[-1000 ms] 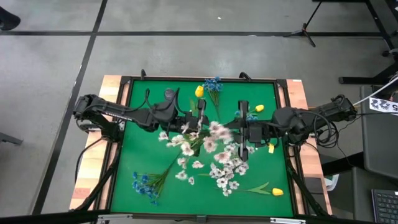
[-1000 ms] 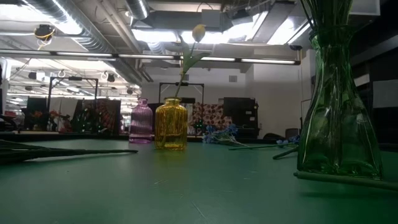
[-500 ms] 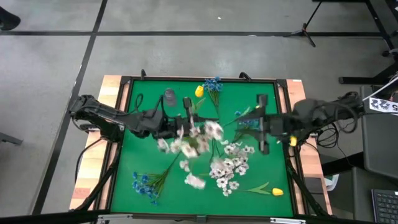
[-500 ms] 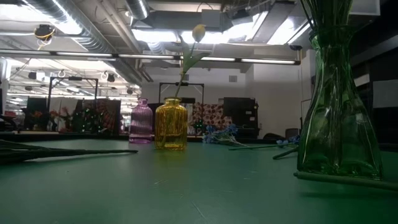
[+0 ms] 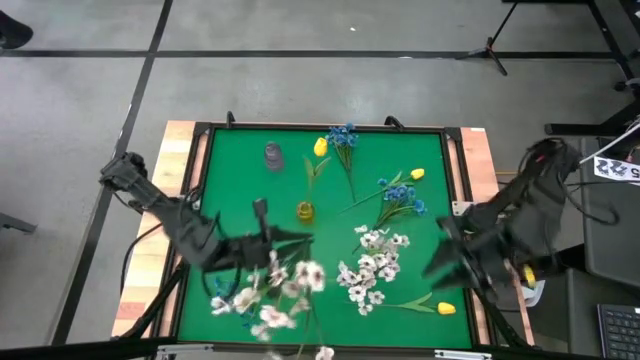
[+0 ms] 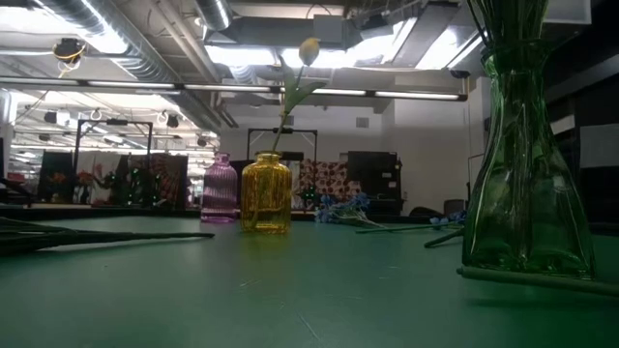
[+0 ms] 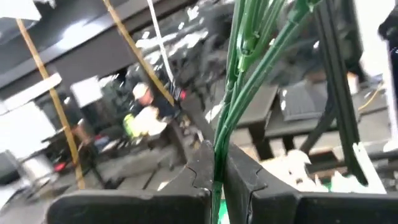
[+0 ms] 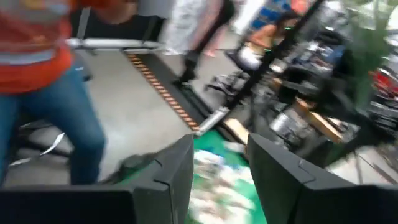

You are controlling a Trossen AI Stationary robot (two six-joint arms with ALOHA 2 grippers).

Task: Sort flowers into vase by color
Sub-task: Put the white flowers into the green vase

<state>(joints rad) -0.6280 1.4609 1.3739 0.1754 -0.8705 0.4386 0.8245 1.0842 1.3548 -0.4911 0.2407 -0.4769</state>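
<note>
The left gripper is clenching a bundle of thin green stems, its two dark fingers pressing together on them in the left wrist view. In the high view that gripper is sitting over the mat's 7 o'clock area, and the white flowers it is carrying are hanging blurred toward the near edge, just beside a blue flower sprig lying on the green mat. The right gripper is standing released, its fingers spread with nothing between them; in the high view the right arm is sitting off the mat's 4 o'clock edge. A second bunch of white flowers is lying on the mat at about 5 o'clock, with a yellow tulip and its stem lying just beyond it toward the near right corner. More blue flowers are lying at 2 o'clock, with a yellow bud near them. Another blue sprig is lying at 12 o'clock. The yellow vase is standing near the centre, holding one yellow tulip upright, as the low view is showing. The purple vase is standing at 11 o'clock, and the low view is showing it just beside the yellow one. A green glass vase is standing close to the low camera. In the right wrist view a person in an orange top and jeans is showing beyond the table.
</note>
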